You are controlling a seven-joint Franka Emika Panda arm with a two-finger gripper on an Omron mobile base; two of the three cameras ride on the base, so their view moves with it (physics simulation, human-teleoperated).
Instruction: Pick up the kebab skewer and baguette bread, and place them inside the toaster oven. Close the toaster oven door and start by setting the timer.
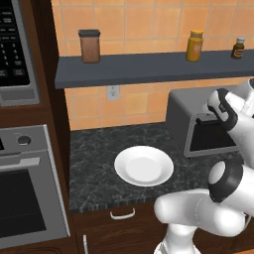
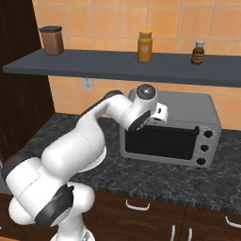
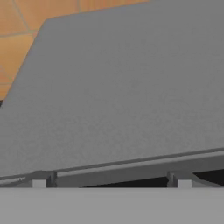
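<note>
The grey toaster oven (image 2: 188,106) stands on the dark stone counter against the tiled wall. The toaster oven door (image 2: 160,141) is up and closed, with its dark bar handle (image 2: 172,128) along the top edge. My gripper (image 2: 159,114) hovers at the oven's upper front left, just above that handle. In the hand view the oven's flat grey top (image 3: 122,87) lies ahead, the bar handle (image 3: 131,166) crosses low, and the gripper (image 3: 111,181) is open with nothing between its tips. The kebab skewer and the baguette bread are out of view.
An empty white plate (image 1: 144,165) sits on the counter left of the toaster oven (image 1: 198,119). Three knobs (image 2: 204,148) run down the oven's right side. A shelf (image 1: 149,67) above carries a brown canister (image 1: 90,45) and two bottles. A built-in steel oven (image 1: 25,198) stands at far left.
</note>
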